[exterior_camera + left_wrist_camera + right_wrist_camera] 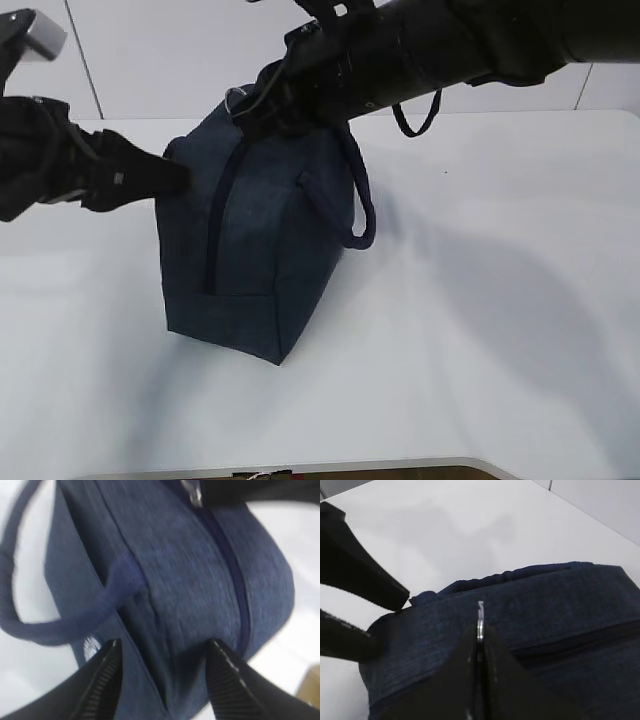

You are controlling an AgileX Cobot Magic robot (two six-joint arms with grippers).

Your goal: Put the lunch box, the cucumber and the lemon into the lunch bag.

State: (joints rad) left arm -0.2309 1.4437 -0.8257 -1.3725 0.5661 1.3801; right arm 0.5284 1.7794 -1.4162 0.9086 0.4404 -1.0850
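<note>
**Zipped navy bag between two hands, right one pinching the ring pull**

Nearest the exterior camera lies the bare front of the white surface [420,400], with soft shadows of the arms falling across it. On it, left of centre, stands the lunch bag [250,260], a dark navy fabric tote resting upright with one narrow end turned toward the camera. Its zipper [222,215] runs as a dark line along the top and down this near end, and it appears closed along the whole length that shows. One looped handle [362,205] hangs down the bag's right side; in the left wrist view the other handle [45,625] curves out over the surface on the opposite side.

At the bag's upper left edge is the left hand [175,178], its black tips at the fabric. The left wrist view shows its two ribbed fingers [102,680] standing apart, with the bag's cloth between and beneath them; nothing is gripped, and I cannot tell whether they touch the fabric.

Farther back, the right arm reaches in from the upper right across the top of the bag. The right hand [480,645] is closed tight, its fingers pressed together on the metal ring pull [480,620], which sticks up from between them at the far end of the zipper.

The lunch box, the cucumber and the lemon do not show in any view
</note>
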